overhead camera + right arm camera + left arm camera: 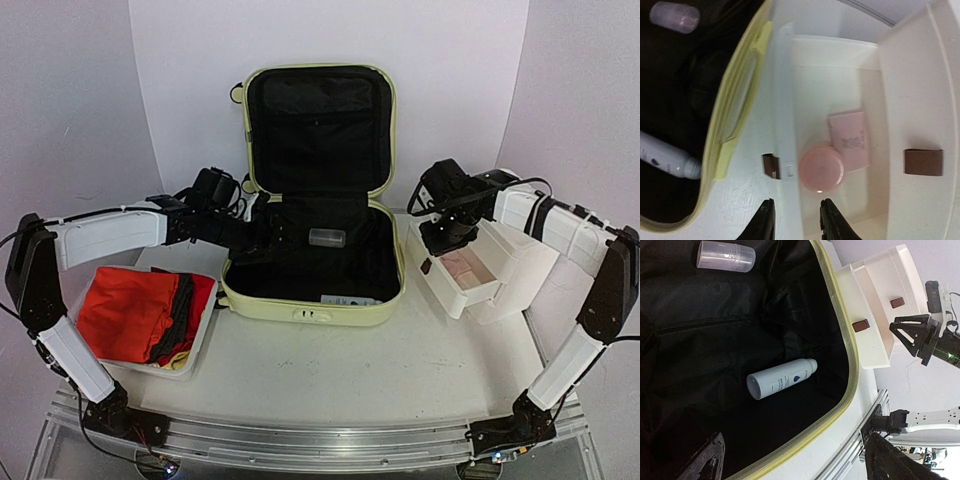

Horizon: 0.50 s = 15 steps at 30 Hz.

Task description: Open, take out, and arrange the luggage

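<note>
Bench surface shows white in front of the two arm bases. On its left side sits a white basket holding folded orange-red cloth with a dark piece at its right edge.

Just beside the basket, in the middle of the bench, the luggage lies open, its pale yellow-green lower half flat. A white spray bottle lies on its side on the black lining near the front wall. The left fingers reach in over the left wall, spread wide with nothing between them, and stand apart from the bottle. Farther in, a clear capped container lies on the lining.

Right of the luggage, just beside it, stands a white drawer box with brown handles. One drawer is pulled out and holds a round pink tin against a pink packet. The right fingers hang over the drawer's edge with a narrow gap, holding nothing.

At the back, the black-lined lid stands upright.
</note>
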Each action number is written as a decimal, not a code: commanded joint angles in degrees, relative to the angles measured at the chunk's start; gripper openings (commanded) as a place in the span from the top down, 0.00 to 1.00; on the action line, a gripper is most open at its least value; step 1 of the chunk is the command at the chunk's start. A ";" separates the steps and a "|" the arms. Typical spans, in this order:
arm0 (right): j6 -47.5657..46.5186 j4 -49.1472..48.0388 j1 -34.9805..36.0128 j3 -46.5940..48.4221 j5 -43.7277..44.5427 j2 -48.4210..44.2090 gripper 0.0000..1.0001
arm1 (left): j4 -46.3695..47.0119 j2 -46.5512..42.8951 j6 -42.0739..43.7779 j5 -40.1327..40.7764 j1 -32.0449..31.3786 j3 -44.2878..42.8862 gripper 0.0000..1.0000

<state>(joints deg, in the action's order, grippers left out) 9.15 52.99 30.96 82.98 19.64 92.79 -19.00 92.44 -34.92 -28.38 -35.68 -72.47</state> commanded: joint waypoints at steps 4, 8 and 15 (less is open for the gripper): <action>-2.24 0.44 2.53 0.03 -13.83 0.35 1.00 | 2.04 -3.31 1.54 0.21 0.06 -0.03 0.03; -1.02 0.36 2.53 0.59 -7.12 4.71 1.00 | 2.04 -4.88 1.80 0.64 0.09 1.44 0.03; 1.27 1.25 1.22 3.55 9.62 11.31 1.00 | 1.88 -7.02 2.04 2.56 0.09 2.93 0.03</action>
<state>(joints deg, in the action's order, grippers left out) 8.82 53.65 33.47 83.48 18.02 102.89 -19.00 88.97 -34.24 -27.31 -35.68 -70.26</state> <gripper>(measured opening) 0.011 0.967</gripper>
